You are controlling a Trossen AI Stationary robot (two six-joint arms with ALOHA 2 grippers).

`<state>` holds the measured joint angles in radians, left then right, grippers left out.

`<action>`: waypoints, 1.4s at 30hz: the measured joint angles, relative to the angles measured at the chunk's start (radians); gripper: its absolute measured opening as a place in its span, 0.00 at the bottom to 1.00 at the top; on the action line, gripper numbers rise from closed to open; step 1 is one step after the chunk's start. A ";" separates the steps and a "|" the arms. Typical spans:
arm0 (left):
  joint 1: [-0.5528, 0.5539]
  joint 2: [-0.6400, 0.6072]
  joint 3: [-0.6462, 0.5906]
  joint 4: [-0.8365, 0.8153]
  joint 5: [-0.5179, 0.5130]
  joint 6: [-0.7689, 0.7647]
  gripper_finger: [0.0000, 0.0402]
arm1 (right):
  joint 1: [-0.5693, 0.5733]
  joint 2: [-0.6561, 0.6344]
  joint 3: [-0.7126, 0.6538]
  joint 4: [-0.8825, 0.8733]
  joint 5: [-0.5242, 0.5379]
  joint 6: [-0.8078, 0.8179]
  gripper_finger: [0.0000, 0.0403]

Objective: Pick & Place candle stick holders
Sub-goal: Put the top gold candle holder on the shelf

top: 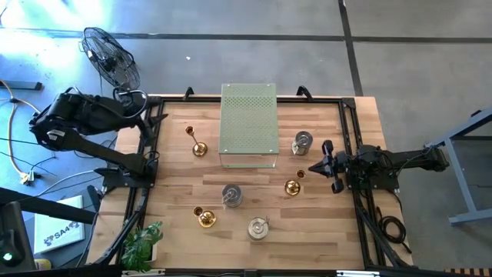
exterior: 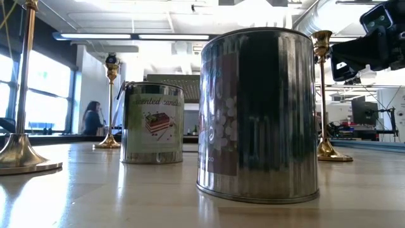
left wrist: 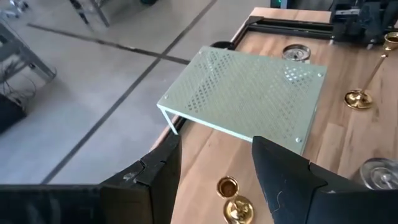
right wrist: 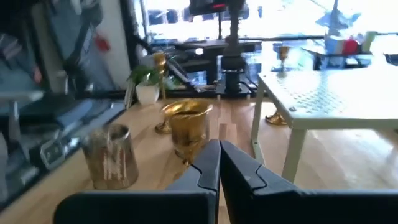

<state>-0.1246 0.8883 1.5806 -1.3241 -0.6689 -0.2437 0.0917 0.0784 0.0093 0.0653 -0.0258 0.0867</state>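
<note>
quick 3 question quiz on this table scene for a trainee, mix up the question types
1. True or false: a gold holder stands on top of the green perforated box.
2. Multiple choice: the right gripper is A) open, B) shut with nothing in it, C) shut on a silver tin.
3. Fill in: the holder nearest the right gripper's tip is the ____ one.

Key
1. False; its top is bare.
2. B
3. gold
</note>
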 joint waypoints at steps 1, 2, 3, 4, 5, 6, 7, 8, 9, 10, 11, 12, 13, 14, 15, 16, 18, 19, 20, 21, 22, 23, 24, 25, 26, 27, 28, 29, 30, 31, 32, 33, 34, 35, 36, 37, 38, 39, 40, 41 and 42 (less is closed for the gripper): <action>0.000 0.000 0.000 -0.009 0.002 -0.016 0.47 | 0.000 0.000 0.000 0.007 0.027 0.044 0.01; 0.000 0.000 0.000 -0.022 0.005 -0.033 0.47 | 0.000 0.000 0.000 0.012 0.055 0.099 0.01; 0.000 0.000 -0.004 -0.031 0.008 -0.052 0.47 | 0.000 0.000 0.000 0.018 0.082 0.166 0.01; 0.000 0.000 -0.013 -0.038 0.009 -0.066 0.47 | 0.000 0.000 0.000 0.029 0.108 0.232 0.01; 0.000 0.000 -0.025 -0.048 0.010 -0.075 0.47 | 0.000 0.000 0.000 0.049 0.129 0.291 0.01; 0.000 -0.001 -0.041 -0.055 0.013 -0.078 0.47 | 0.000 0.000 0.000 0.073 0.143 0.341 0.01; 0.000 -0.001 -0.057 -0.056 0.016 -0.079 0.47 | 0.000 0.000 0.000 0.099 0.151 0.376 0.01; 0.000 -0.001 -0.073 -0.055 0.020 -0.080 0.47 | 0.000 0.000 0.000 0.126 0.152 0.397 0.01; 0.000 -0.001 -0.090 -0.056 0.020 -0.085 0.47 | 0.000 0.000 0.001 0.152 0.152 0.403 0.01; 0.000 0.000 -0.104 -0.056 0.022 -0.095 0.47 | 0.000 0.000 0.007 0.170 0.152 0.403 0.01; 0.000 0.001 -0.116 -0.052 0.027 -0.111 0.47 | 0.000 0.000 0.015 0.191 0.151 0.397 0.01; 0.000 0.001 -0.132 -0.047 0.035 -0.128 0.47 | 0.000 0.000 0.026 0.215 0.149 0.378 0.01; 0.000 0.001 -0.147 -0.040 0.048 -0.134 0.47 | 0.000 0.000 0.042 0.241 0.145 0.349 0.01; 0.000 -0.001 -0.162 -0.030 0.061 -0.136 0.47 | 0.000 0.000 0.057 0.260 0.139 0.319 0.01; 0.000 -0.004 -0.176 -0.027 0.065 -0.138 0.47 | 0.000 0.000 0.074 0.267 0.137 0.293 0.01; 0.000 -0.008 -0.191 -0.030 0.074 -0.141 0.47 | 0.000 0.000 0.094 0.266 0.135 0.270 0.01; 0.000 -0.017 -0.224 -0.032 0.085 -0.152 0.47 | 0.000 0.000 0.140 0.262 0.128 0.233 0.01; 0.000 -0.021 -0.241 -0.031 0.085 -0.154 0.47 | 0.000 0.000 0.165 0.259 0.123 0.217 0.01; 0.000 -0.026 -0.260 -0.032 0.085 -0.155 0.47 | 0.000 0.000 0.189 0.249 0.123 0.203 0.01; 0.000 -0.032 -0.278 -0.030 0.086 -0.161 0.47 | 0.000 0.000 0.214 0.228 0.123 0.197 0.01; 0.000 -0.039 -0.296 -0.029 0.089 -0.174 0.47 | 0.000 0.000 0.240 0.192 0.124 0.195 0.01; 0.000 -0.046 -0.313 -0.027 0.097 -0.194 0.47 | 0.000 0.000 0.268 0.147 0.124 0.193 0.01; 0.000 -0.056 -0.330 -0.024 0.104 -0.215 0.47 | 0.000 0.001 0.297 0.099 0.124 0.193 0.01; 0.000 -0.068 -0.349 -0.024 0.103 -0.235 0.47 | 0.000 0.007 0.327 0.049 0.127 0.193 0.01; 0.000 -0.080 -0.366 -0.025 0.101 -0.250 0.47 | 0.000 0.015 0.357 -0.002 0.137 0.192 0.01; 0.000 -0.091 -0.383 -0.022 0.099 -0.262 0.47 | 0.000 0.024 0.384 -0.046 0.149 0.192 0.01; 0.000 -0.105 -0.400 -0.018 0.104 -0.272 0.47 | 0.000 0.038 0.411 -0.089 0.160 0.190 0.01; 0.000 -0.120 -0.417 -0.007 0.120 -0.283 0.47 | 0.000 0.053 0.435 -0.122 0.176 0.177 0.01; 0.001 -0.137 -0.435 0.009 0.138 -0.289 0.47 | 0.000 0.068 0.457 -0.144 0.186 0.165 0.01; 0.001 -0.154 -0.454 0.027 0.148 -0.289 0.47 | 0.000 0.084 0.476 -0.157 0.198 0.154 0.01; 0.001 -0.170 -0.475 0.048 0.150 -0.287 0.46 | 0.000 0.102 0.494 -0.165 0.204 0.143 0.01; 0.001 -0.186 -0.493 0.073 0.149 -0.284 0.45 | 0.000 0.120 0.509 -0.170 0.209 0.131 0.01; 0.001 -0.203 -0.513 0.102 0.144 -0.284 0.44 | 0.000 0.138 0.521 -0.174 0.210 0.119 0.01; 0.001 -0.218 -0.533 0.131 0.142 -0.282 0.43 | 0.000 0.156 0.531 -0.175 0.210 0.111 0.01; 0.001 -0.230 -0.550 0.154 0.141 -0.271 0.41 | 0.000 0.171 0.542 -0.176 0.211 0.104 0.01; 0.001 -0.242 -0.566 0.182 0.139 -0.254 0.40 | 0.000 0.185 0.551 -0.176 0.210 0.093 0.01; 0.001 -0.250 -0.582 0.212 0.137 -0.238 0.38 | 0.000 0.198 0.559 -0.176 0.211 0.085 0.01; 0.001 -0.257 -0.595 0.234 0.135 -0.230 0.36 | 0.000 0.208 0.567 -0.176 0.211 0.079 0.01; 0.001 -0.263 -0.608 0.253 0.134 -0.224 0.35 | 0.000 0.218 0.573 -0.175 0.210 0.070 0.01; 0.001 -0.265 -0.620 0.274 0.128 -0.219 0.34 | 0.000 0.226 0.577 -0.175 0.211 0.069 0.01; 0.001 -0.265 -0.630 0.293 0.115 -0.208 0.33 | 0.000 0.234 0.582 -0.175 0.210 0.069 0.01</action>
<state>-0.1238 0.6233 0.9509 -1.0308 -0.5540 -0.4512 0.0914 0.3123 0.5913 -0.1100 0.1844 0.1558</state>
